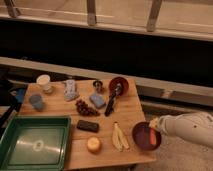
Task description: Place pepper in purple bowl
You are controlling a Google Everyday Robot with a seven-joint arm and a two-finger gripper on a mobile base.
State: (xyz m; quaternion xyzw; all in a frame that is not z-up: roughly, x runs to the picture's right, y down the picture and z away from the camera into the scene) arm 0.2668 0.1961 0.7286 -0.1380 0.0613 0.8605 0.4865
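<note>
purple bowl (146,136): near right corner of the wooden tabletop (135,107). pepper (152,138): orange-red, hanging from the hand over the bowl's right side. hand (153,125): on a white arm reaching in from the right, at the bowl's right rim just above the pepper; whether its fingers are apart or together cannot be told. banana peel (119,136): just left of the bowl. red bowl (119,86): far side, dark utensil across it. green tray (34,145): near left.
</note>
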